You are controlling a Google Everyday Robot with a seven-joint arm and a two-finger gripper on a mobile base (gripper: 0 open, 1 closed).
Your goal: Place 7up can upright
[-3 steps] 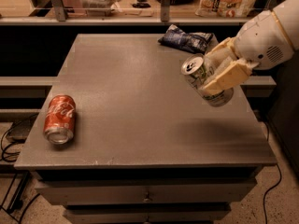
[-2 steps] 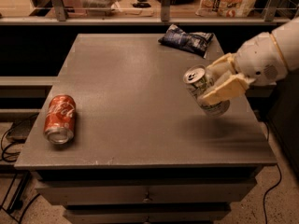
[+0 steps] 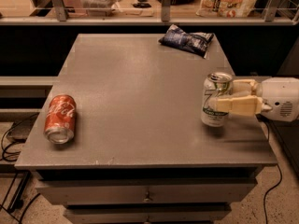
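Observation:
The 7up can [image 3: 212, 111], silver-white with a green band, is held upright just above the grey table [image 3: 140, 92] near its right edge. My gripper [image 3: 224, 94] reaches in level from the right, with one cream finger [image 3: 238, 105] in front of the can and the other [image 3: 243, 84] behind it, closed around the can's middle. The can's base is a little above the tabletop.
A red Coca-Cola can [image 3: 60, 118] lies on its side near the table's left front edge. A dark blue snack bag [image 3: 187, 39] lies at the back right. Shelves with goods stand behind the table, and cables run along the floor on both sides.
The gripper has lowered and swung level, taking the can from tilted in the air to upright just above the table near the right edge.

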